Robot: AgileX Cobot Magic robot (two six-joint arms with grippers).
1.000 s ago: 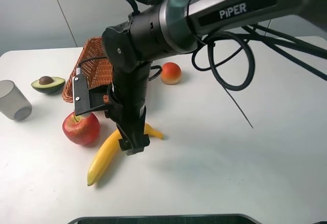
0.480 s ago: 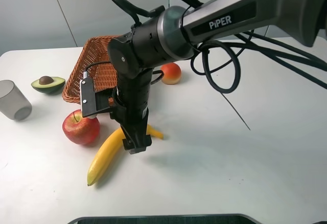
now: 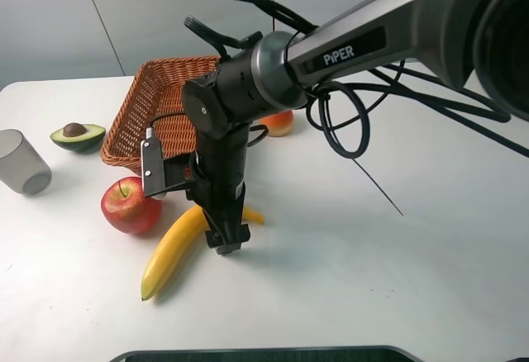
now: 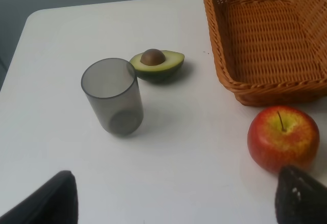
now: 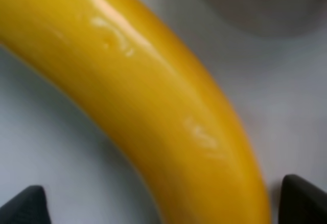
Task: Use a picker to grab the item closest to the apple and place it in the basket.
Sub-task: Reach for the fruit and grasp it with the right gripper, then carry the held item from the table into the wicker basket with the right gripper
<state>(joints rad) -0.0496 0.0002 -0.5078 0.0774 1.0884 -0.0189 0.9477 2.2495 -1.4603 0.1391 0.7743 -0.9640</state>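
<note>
1. One item is taken as the target: the curved yellow banana (image 3: pixel 169 253). It lies flat on the white desk (image 3: pixel 397 279), just beside the round red apple (image 3: pixel 130 205) and nearer to it than any other object.
2. The right tool (image 3: pixel 228 242) is held low over the banana, toward the end that points away from the camera.
3. In the right wrist view the fingertips (image 5: pixel 25 206) of this tool are spread, one on each side of the banana. No pinch is applied, and contact with the peel cannot be confirmed.
4. The left tool (image 4: pixel 172 198) is spread and holds nothing. It is not seen in the high view and is kept well apart from the banana.
5. Completed, as judged: selection of the target, approach, and straddling of the banana by the right tool.
6. Outstanding, as judged: closing on the banana, lifting it off the desk, carrying it to the brown woven wicker basket (image 3: pixel 161 102) behind the apple, and release.
7. No item is seen inside the basket, so the placing step is not yet done.
8. The halved green avocado (image 3: pixel 77 135), the grey translucent cup (image 3: pixel 22 162) and the partly hidden orange-red fruit (image 3: pixel 281 122) are not part of the task.
</note>
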